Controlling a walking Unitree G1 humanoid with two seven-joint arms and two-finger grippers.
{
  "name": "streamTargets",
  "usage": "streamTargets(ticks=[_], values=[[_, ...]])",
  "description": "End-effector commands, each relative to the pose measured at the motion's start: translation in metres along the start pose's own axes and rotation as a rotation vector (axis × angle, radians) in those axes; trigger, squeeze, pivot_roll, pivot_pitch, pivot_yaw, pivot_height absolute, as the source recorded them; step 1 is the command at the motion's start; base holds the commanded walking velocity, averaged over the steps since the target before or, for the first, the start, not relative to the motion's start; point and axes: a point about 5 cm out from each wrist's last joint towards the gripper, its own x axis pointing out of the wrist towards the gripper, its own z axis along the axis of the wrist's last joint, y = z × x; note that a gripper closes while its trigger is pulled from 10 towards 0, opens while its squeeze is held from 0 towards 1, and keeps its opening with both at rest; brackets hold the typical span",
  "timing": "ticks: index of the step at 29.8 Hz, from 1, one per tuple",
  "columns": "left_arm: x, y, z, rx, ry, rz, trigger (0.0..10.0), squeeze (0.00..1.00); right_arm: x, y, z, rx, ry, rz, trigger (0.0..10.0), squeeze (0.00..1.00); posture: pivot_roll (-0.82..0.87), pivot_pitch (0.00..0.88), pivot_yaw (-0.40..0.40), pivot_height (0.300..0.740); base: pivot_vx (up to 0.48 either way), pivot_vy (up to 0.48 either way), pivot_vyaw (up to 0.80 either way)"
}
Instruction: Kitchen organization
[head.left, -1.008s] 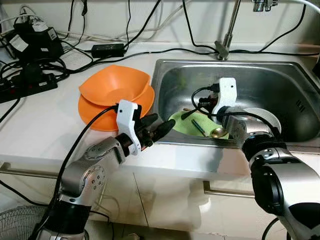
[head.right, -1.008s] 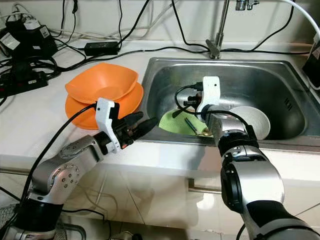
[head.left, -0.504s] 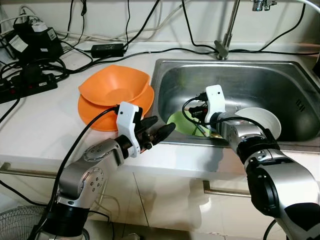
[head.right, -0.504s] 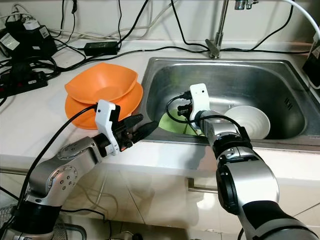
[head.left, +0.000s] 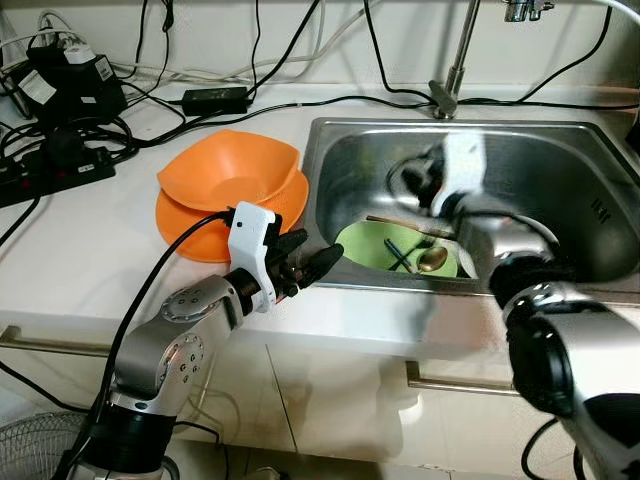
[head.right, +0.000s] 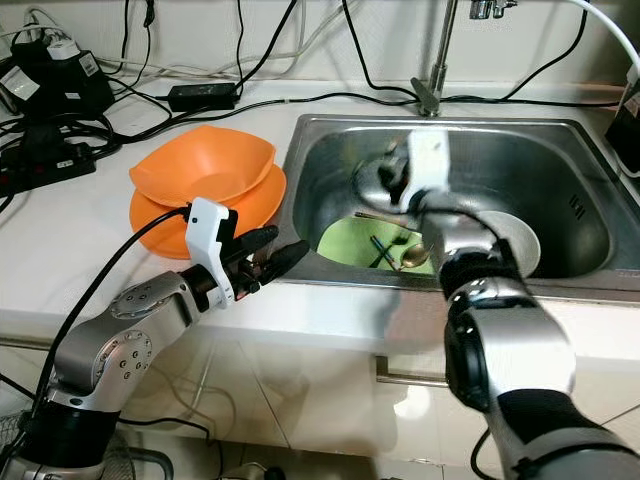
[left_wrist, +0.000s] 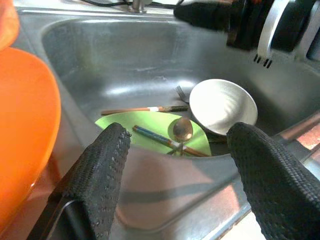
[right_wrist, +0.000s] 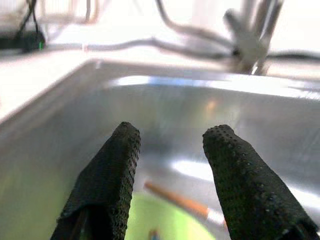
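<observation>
Green plate (head.left: 380, 248) lies low in the sink (head.left: 560, 150), chopsticks and spoon (head.left: 432, 260) on it, white bowl (left_wrist: 222, 106) touching at 3 o'clock | right gripper (right_wrist: 170, 165) blurred above, fingers apart, empty, likely lining up | left gripper (left_wrist: 175, 175) wide at sink's rim | orange bowls (head.left: 230, 180) stacked at 9 o'clock, apparently sorted.

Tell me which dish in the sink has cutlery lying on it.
The green plate, at the sink's front left: chopsticks and a spoon lie across it. The white bowl to its right holds none.
</observation>
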Motion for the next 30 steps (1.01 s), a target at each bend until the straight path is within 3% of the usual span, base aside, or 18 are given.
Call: streamTargets(ticks=[1, 6, 9, 11, 12, 13, 14, 16, 18, 19, 20, 21, 23, 24, 27, 28, 30], values=[[0.003, -0.003, 0.006, 0.033, -0.016, -0.012, 10.0, 0.0, 0.002, 0.002, 0.013, 0.024, -0.059, 0.013, 10.0, 1.0, 0.04, 0.04, 0.079, 0.74, 0.0, 0.0, 0.0], [0.005, -0.002, 0.009, 0.059, -0.026, 0.001, 10.0, 0.0, 0.002, 0.007, 0.018, 0.031, -0.1, 0.038, 10.0, 1.0, 0.03, 0.038, 0.08, 0.74, 0.0, 0.0, 0.0], [0.006, 0.008, 0.041, 0.211, -0.166, 0.156, 10.0, 0.0, 0.003, 0.018, 0.025, 0.045, -0.176, 0.1, 10.0, 1.0, 0.03, 0.039, 0.077, 0.74, 0.0, 0.0, 0.0], [0.005, 0.009, 0.047, 0.235, -0.188, 0.178, 10.0, 0.0, 0.003, 0.021, 0.027, 0.055, -0.191, 0.114, 10.0, 1.0, 0.03, 0.038, 0.074, 0.74, 0.0, 0.0, 0.0], [0.004, 0.012, 0.052, 0.261, -0.202, 0.207, 10.0, 0.43, 0.003, 0.024, 0.03, 0.072, -0.207, 0.131, 10.0, 1.0, 0.03, 0.037, 0.073, 0.74, 0.0, 0.0, 0.0], [0.003, 0.014, 0.057, 0.289, -0.215, 0.235, 10.0, 0.63, 0.003, 0.027, 0.032, 0.084, -0.221, 0.147, 10.0, 1.0, 0.03, 0.037, 0.073, 0.74, 0.0, 0.0, 0.0], [0.001, 0.017, 0.061, 0.322, -0.226, 0.264, 10.0, 1.0, 0.003, 0.031, 0.034, 0.096, -0.238, 0.171, 10.0, 1.0, 0.03, 0.037, 0.073, 0.74, 0.0, 0.0, 0.0], [-0.003, 0.024, 0.068, 0.374, -0.24, 0.33, 10.0, 1.0, 0.002, 0.045, 0.038, 0.156, -0.26, 0.266, 10.0, 1.0, 0.03, 0.036, 0.074, 0.74, 0.0, 0.0, 0.0], [-0.006, 0.029, 0.071, 0.407, -0.252, 0.363, 10.0, 1.0, 0.0, 0.053, 0.04, 0.155, -0.274, 0.327, 10.0, 1.0, 0.03, 0.037, 0.075, 0.74, 0.0, 0.0, 0.0], [-0.007, 0.031, 0.072, 0.417, -0.255, 0.385, 10.0, 0.91, -0.002, 0.057, 0.04, 0.145, -0.284, 0.358, 10.0, 0.67, 0.03, 0.037, 0.075, 0.74, 0.0, 0.0, 0.0], [-0.009, 0.034, 0.073, 0.422, -0.259, 0.409, 10.0, 0.91, -0.004, 0.061, 0.041, 0.142, -0.29, 0.394, 10.0, 0.67, 0.03, 0.037, 0.075, 0.74, 0.0, 0.0, 0.0], [-0.01, 0.037, 0.074, 0.424, -0.263, 0.43, 10.0, 0.44, -0.006, 0.064, 0.04, 0.138, -0.295, 0.432, 10.0, 0.38, 0.03, 0.038, 0.076, 0.74, 0.0, 0.0, 0.0], [-0.01, 0.037, 0.074, 0.424, -0.263, 0.43, 10.0, 0.44, -0.006, 0.064, 0.04, 0.138, -0.295, 0.432, 10.0, 0.38, 0.03, 0.038, 0.076, 0.74, 0.0, 0.0, 0.0], [-0.016, 0.047, 0.076, 0.441, -0.269, 0.499, 10.0, 0.0, -0.014, 0.071, 0.037, 0.113, -0.3, 0.508, 10.0, 0.0, 0.03, 0.038, 0.076, 0.74, 0.0, 0.0, 0.0], [-0.03, 0.067, 0.081, 0.396, -0.301, 0.662, 10.0, 0.0, -0.026, 0.073, 0.031, 0.089, -0.288, 0.591, 10.0, 0.0, 0.03, 0.04, 0.078, 0.74, 0.0, 0.0, 0.0], [-0.03, 0.067, 0.081, 0.396, -0.301, 0.662, 10.0, 0.0, -0.026, 0.073, 0.031, 0.089, -0.288, 0.591, 10.0, 0.0, 0.03, 0.04, 0.078, 0.74, 0.0, 0.0, 0.0], [-0.043, 0.086, 0.078, 0.359, -0.29, 0.807, 10.0, 0.0, -0.032, 0.071, 0.027, 0.081, -0.276, 0.615, 10.0, 0.0, 0.02, 0.043, 0.078, 0.74, 0.0, 0.0, 0.0]])
